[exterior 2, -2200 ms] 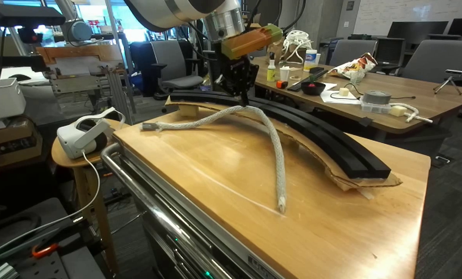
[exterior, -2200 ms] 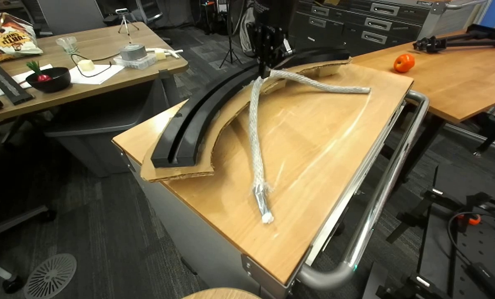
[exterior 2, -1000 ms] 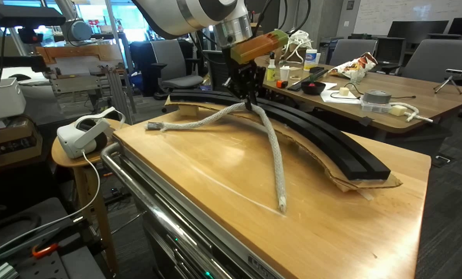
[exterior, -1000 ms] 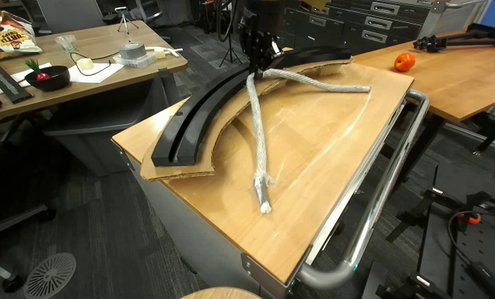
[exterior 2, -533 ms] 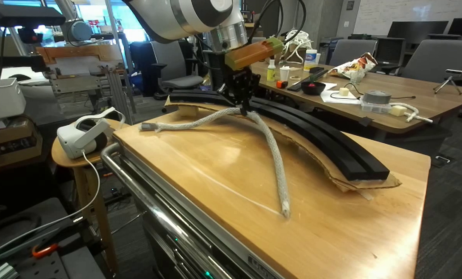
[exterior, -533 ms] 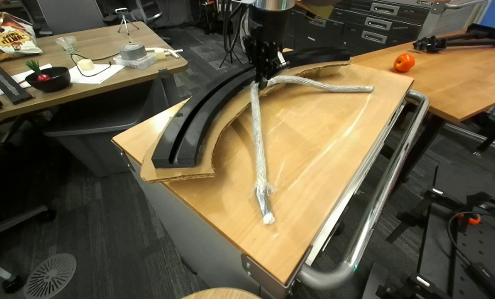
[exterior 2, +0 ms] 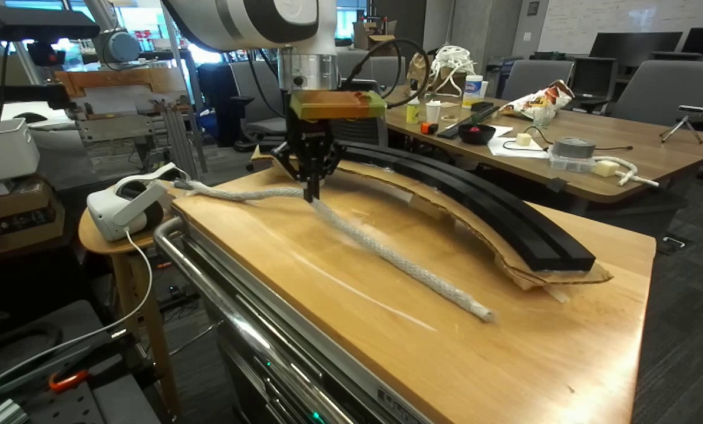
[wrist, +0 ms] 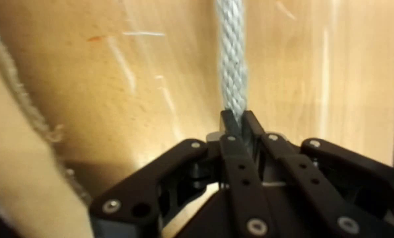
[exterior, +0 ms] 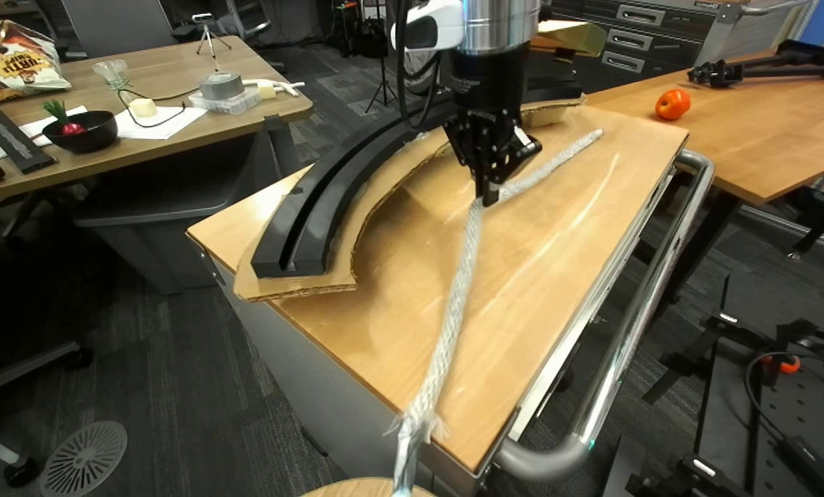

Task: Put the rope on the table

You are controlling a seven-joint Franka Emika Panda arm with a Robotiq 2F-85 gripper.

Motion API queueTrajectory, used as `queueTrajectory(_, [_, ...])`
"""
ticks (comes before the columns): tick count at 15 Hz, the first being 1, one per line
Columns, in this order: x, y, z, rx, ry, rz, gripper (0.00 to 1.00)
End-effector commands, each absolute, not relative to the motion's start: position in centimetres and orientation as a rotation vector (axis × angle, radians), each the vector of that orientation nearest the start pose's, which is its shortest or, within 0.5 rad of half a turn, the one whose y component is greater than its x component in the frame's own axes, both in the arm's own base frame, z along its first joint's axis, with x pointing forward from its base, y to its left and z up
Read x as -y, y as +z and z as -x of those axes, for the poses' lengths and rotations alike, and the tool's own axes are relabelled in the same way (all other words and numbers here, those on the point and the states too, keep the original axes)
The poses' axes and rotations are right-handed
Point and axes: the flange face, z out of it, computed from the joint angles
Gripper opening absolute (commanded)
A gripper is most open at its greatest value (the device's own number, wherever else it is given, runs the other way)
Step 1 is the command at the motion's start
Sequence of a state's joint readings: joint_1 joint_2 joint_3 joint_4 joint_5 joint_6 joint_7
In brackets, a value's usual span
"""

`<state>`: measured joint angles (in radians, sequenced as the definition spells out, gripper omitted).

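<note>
The pale grey-white rope [exterior: 457,297] runs across the light-brown wooden table [exterior 2: 534,353], bent where my gripper [exterior 2: 310,197] has hold of it. In the wrist view the rope [wrist: 233,59] enters between the black fingertips, and the gripper [wrist: 239,115] is shut on it. Both exterior views show the grip low above the tabletop, near its middle; whether the fingers touch the wood I cannot tell. The taped end [exterior: 406,449] sticks out past the table's edge. The plain end [exterior 2: 485,315] lies over the tabletop.
A black grooved curved strip [exterior: 346,200] sits on raised cardboard [exterior: 315,286] along the table's back. A metal tube rail [exterior: 626,345] follows the front edge. Beside the corner, a white headset [exterior 2: 124,206] rests on a stool. A cluttered desk [exterior 2: 622,141] stands behind.
My gripper has moved off the cardboard by the black strip, over the tabletop toward the rail, drawing the rope along. The rope is straighter, and its taped end now passes the table edge.
</note>
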<state>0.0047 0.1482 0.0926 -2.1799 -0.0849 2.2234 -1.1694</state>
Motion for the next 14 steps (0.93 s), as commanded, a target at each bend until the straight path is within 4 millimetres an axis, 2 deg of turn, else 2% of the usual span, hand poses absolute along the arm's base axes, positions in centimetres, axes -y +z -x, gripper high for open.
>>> queueTrajectory(1, [-4.4, 30.9, -52.9, 1.814, 0.304, 2.472, 0.04])
queueTrajectory(5, [-2.6, 31.3, -53.1, 1.726, 0.311, 2.578, 0.04])
queueTrajectory(10, [-0.8, 33.1, -53.8, 1.679, 0.157, 2.723, 0.03])
queueTrajectory(12, [-1.1, 33.6, -54.0, 1.718, 0.085, 2.643, 0.36])
queueTrajectory(14, [-2.0, 34.7, -53.5, 1.758, 0.011, 2.649, 0.49])
